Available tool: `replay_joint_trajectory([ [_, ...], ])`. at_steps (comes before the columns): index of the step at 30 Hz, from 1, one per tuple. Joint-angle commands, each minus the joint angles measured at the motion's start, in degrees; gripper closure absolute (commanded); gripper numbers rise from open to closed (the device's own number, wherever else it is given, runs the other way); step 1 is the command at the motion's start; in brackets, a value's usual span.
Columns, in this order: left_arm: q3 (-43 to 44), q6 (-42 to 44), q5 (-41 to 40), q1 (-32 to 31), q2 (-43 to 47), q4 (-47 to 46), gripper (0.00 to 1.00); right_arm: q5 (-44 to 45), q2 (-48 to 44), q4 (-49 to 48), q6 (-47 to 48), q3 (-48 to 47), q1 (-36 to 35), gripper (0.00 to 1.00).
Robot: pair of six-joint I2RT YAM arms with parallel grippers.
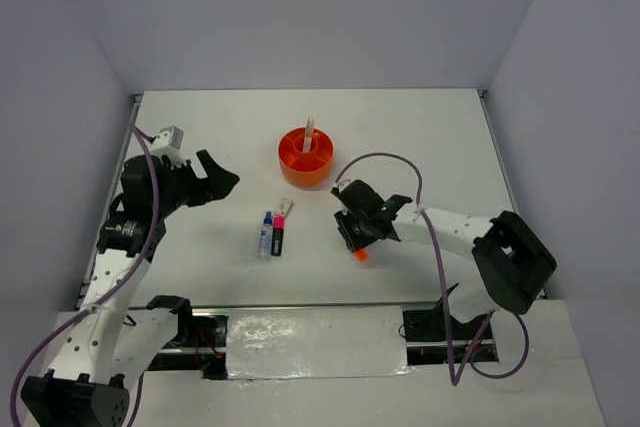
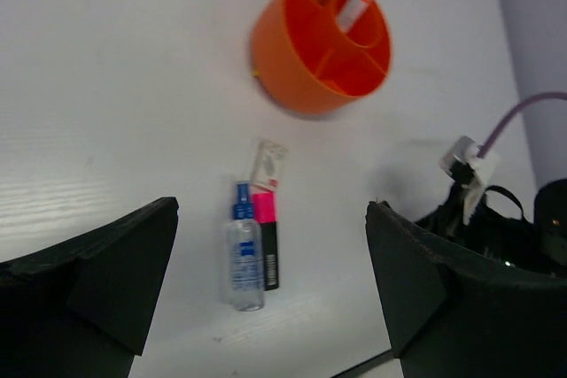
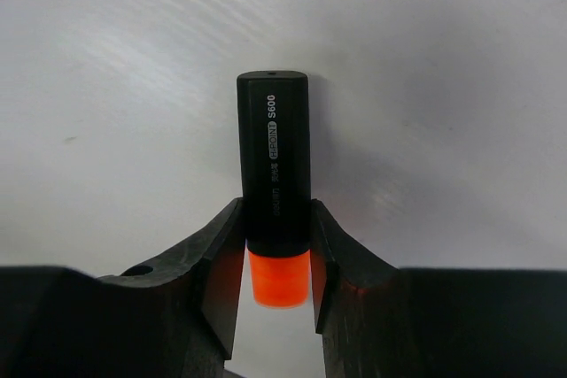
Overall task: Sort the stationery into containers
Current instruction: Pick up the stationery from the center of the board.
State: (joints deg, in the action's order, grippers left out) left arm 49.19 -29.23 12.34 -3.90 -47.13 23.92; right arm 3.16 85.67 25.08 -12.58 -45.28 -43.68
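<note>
The orange organiser [image 1: 305, 159] stands at mid-table with a grey pen and an orange pen [image 1: 309, 132] upright in it; it also shows in the left wrist view [image 2: 323, 37]. A blue-capped bottle [image 1: 265, 236] and a pink-black highlighter [image 1: 279, 237] lie side by side in front of it, with a short pale piece [image 1: 285, 206] at their far end. My right gripper [image 1: 357, 237] is shut on the orange-black highlighter [image 3: 273, 157], low at the table, its orange cap [image 3: 279, 276] between the fingers. My left gripper [image 1: 215, 182] is open and empty, left of the bottle [image 2: 244, 254].
The right arm's wrist and purple cable [image 2: 496, 210] sit at the right of the left wrist view. The table's left edge [image 1: 135, 147] lies behind the left arm. White walls close in the back and both sides.
</note>
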Motion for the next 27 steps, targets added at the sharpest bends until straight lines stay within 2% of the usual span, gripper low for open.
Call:
replay_joint_trajectory([
  [1,-3.6,-8.5,13.9,-3.5,3.5,-14.0,0.01,-2.8,-8.5,-4.9,-2.3,0.1,-1.6,1.0],
  [3,-4.7,-12.3,13.0,-7.3,4.0,-19.2,0.01,-4.5,-14.3,-7.7,-3.7,0.2,-3.1,1.0],
  [5,-4.5,-13.8,10.6,-14.0,3.5,-22.1,0.01,-3.7,-19.4,-10.1,-6.3,0.4,-5.8,1.0],
  [7,-4.2,-15.9,6.9,-20.1,2.1,-23.4,0.01,-1.1,-21.9,-12.9,-9.3,0.0,-7.9,1.0],
  [12,-2.1,-18.5,2.2,-29.7,-2.8,-28.2,0.01,0.8,-28.4,-21.6,-13.3,0.4,-14.2,1.0],
  [19,0.1,-18.1,-2.2,-36.4,-8.3,-28.3,0.07,4.5,-30.6,-23.1,-13.4,-1.1,-17.8,1.0],
  [22,0.0,-18.1,-2.8,-37.5,-10.0,-28.5,0.17,4.7,-30.7,-23.5,-13.3,-1.2,-18.1,1.0],
  [24,-0.2,-18.1,-2.6,-38.0,-10.5,-29.0,0.28,6.0,-30.3,-23.1,-13.2,-1.7,-18.2,1.0],
  [25,-0.1,-18.1,-2.6,-38.2,-11.2,-29.2,0.41,6.8,-30.0,-22.7,-13.2,-1.8,-18.2,1.0],
  [27,0.1,-18.1,-2.3,-38.5,-12.1,-29.1,0.53,8.0,-29.6,-22.4,-13.2,-2.4,-18.2,1.0],
])
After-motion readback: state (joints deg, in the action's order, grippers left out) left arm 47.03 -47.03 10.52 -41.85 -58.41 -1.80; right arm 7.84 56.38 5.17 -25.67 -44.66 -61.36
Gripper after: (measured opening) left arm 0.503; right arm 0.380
